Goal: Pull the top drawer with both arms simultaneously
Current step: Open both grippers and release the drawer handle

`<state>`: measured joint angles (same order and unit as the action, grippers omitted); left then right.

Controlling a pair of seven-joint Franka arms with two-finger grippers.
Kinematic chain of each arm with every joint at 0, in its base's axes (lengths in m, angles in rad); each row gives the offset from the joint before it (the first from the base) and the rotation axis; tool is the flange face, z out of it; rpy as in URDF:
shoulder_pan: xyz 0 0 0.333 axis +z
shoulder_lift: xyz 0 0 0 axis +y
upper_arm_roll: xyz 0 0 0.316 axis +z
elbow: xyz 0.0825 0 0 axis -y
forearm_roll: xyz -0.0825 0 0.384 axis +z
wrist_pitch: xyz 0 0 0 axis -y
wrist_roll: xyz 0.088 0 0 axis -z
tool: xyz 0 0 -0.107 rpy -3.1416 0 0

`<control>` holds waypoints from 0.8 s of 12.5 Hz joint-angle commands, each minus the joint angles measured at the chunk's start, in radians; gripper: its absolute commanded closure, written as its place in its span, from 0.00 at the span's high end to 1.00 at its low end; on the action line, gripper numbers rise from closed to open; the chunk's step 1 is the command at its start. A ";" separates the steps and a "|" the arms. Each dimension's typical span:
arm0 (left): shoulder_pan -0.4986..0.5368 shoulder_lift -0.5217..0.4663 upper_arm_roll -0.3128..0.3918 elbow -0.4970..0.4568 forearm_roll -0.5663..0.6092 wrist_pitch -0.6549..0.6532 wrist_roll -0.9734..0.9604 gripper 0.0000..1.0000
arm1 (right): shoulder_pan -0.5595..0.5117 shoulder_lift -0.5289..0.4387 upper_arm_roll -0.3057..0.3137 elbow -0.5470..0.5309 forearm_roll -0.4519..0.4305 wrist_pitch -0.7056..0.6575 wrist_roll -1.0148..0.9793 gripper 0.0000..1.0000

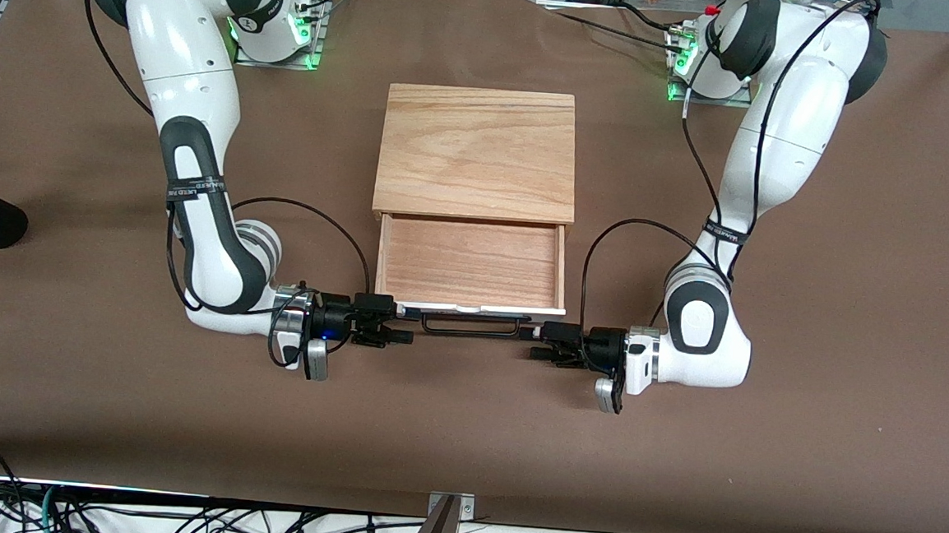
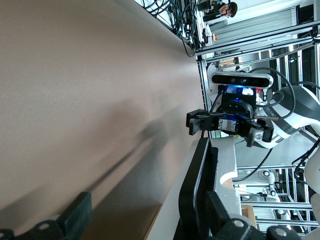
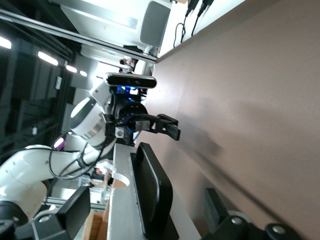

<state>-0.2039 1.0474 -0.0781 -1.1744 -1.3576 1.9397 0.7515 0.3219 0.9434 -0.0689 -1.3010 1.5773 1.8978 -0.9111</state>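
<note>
1. Fingers (image 2: 75,212) spread wide on both sides. The left gripper (image 1: 537,343) and right gripper (image 1: 401,328) each straddle one end of the black bar handle (image 1: 471,326), with nothing clamped.
2. The top drawer (image 1: 471,262) sits well out of the oak cabinet (image 1: 477,151) in the middle of the worktop (image 1: 760,449). Its white front is on the side nearer the front camera.
3. Risk one: a pull with loose fingers would let the bar slide off.
4. Risk two: if one arm pulls harder than the other, the drawer could skew and bind.
5. Risk three: it is open a long way, so more travel might bring it right out, or drag the cabinet along.
6. The count: one cabinet, one open drawer, one handle, two arms, two grippers, and two fingers on each.
</note>
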 commanded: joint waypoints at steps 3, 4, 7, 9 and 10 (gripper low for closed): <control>0.001 -0.020 0.014 0.027 -0.006 -0.025 -0.046 1.00 | -0.003 -0.098 -0.061 0.022 -0.338 -0.017 0.174 1.00; 0.003 -0.036 0.033 0.028 0.027 -0.056 -0.078 1.00 | -0.003 -0.127 -0.074 0.022 -0.435 -0.017 0.193 1.00; 0.012 -0.093 0.089 0.044 0.138 -0.171 -0.217 1.00 | -0.003 -0.227 -0.137 0.020 -0.720 -0.019 0.235 1.00; 0.021 -0.125 0.139 0.045 0.231 -0.250 -0.221 1.00 | -0.004 -0.280 -0.184 0.017 -0.903 -0.061 0.236 1.00; 0.026 -0.136 0.162 0.047 0.253 -0.281 -0.221 1.00 | -0.001 -0.308 -0.221 0.017 -0.981 -0.095 0.236 1.00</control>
<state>-0.1842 0.9463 0.0496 -1.1168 -1.1610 1.7125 0.5489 0.3142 0.6940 -0.2429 -1.2605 0.7072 1.8520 -0.6833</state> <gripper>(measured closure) 0.000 0.000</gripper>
